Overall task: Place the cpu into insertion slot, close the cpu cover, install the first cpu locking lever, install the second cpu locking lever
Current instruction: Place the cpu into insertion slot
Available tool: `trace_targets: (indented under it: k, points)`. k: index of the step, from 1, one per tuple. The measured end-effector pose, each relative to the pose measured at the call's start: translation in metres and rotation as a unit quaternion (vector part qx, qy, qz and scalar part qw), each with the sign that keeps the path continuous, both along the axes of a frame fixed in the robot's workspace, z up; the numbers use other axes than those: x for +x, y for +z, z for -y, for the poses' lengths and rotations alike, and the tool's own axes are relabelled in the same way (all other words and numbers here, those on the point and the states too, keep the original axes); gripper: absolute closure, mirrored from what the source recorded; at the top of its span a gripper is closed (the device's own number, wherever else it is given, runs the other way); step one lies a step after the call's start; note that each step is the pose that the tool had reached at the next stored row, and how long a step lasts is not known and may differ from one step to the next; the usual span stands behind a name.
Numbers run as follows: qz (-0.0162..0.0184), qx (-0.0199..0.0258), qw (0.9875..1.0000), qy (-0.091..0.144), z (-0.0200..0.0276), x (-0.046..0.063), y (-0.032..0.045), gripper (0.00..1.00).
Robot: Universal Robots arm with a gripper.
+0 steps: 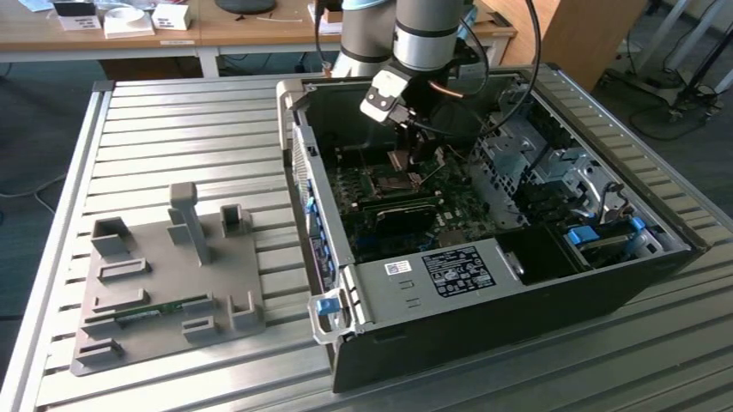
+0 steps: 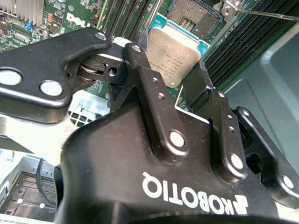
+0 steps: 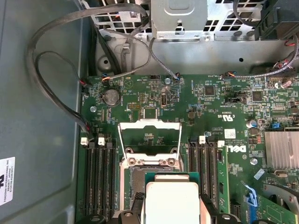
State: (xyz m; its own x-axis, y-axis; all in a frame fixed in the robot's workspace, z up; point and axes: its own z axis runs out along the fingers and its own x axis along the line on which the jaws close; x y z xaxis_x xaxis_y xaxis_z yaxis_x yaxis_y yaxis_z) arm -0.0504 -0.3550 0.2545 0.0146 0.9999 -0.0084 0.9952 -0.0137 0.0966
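My gripper (image 2: 170, 63) is shut on the cpu (image 2: 172, 46), a flat square chip with a silvery top, pinched by two opposite edges between the black fingers (image 2: 140, 70). In the first wrist view the cpu (image 3: 170, 198) hangs just above the green motherboard, partly over the insertion slot (image 3: 133, 184), and the cpu cover (image 3: 149, 123) stands open beyond it. In the second wrist view the insertion slot (image 2: 191, 18) lies uncovered past the chip, with a thin metal lever (image 2: 266, 15) beside it. In the exterior view the gripper (image 1: 407, 163) reaches down into the open computer case (image 1: 458, 275).
Black memory slots (image 3: 100, 177) flank the socket on both sides. Grey cables (image 3: 46, 70) loop along the case wall and a finned heat sink (image 3: 282, 149) sits on the board. A grey fixture plate (image 1: 160, 283) lies on the slatted table at the exterior view's left.
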Motion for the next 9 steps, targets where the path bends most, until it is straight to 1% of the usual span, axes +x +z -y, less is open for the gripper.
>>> trace_targets:
  k: [9]
  points:
    - [0.0, 0.0, 1.0, 0.0, -0.0023, -0.0006, -0.0018, 0.46]
